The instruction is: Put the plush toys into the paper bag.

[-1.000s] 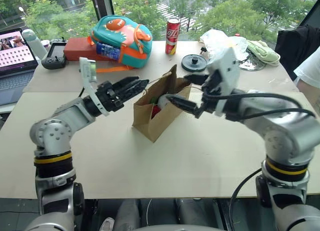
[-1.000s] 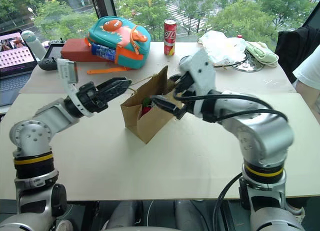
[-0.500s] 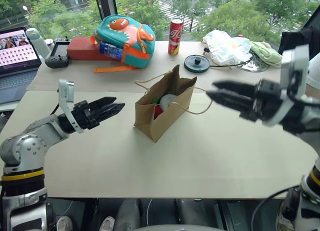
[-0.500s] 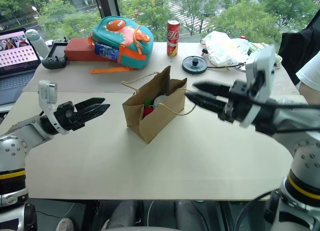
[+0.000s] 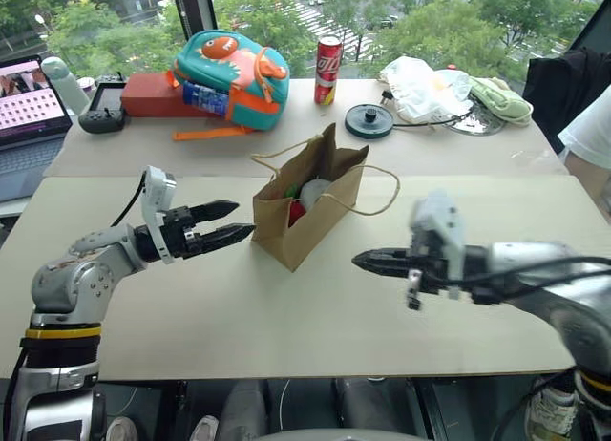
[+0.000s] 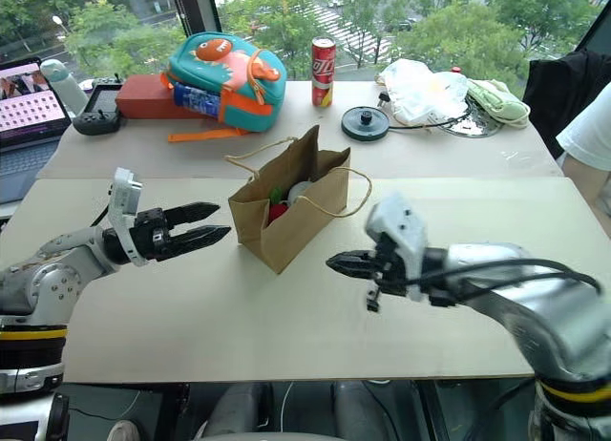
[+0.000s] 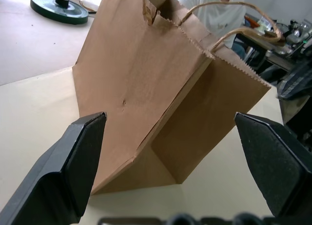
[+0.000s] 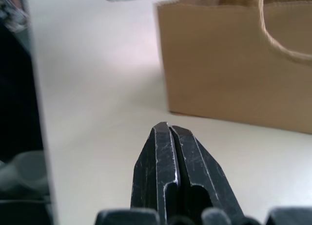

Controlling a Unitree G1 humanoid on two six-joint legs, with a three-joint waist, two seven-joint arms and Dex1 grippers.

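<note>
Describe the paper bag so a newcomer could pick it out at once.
On the near, pale table, midway between the left gripper and the right gripper, stands the paper bag. It alone is brown kraft paper with twine handles, its open top showing toys inside.

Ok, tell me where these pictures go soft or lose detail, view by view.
Right wrist view: the bag and table are blurred, while the shut right end effector stays fairly sharp. Left wrist view: the bag is crisp; the open left end effector's fingers look sharp at the edges. Head views: evenly daylit, the right arm slightly smeared.
</note>
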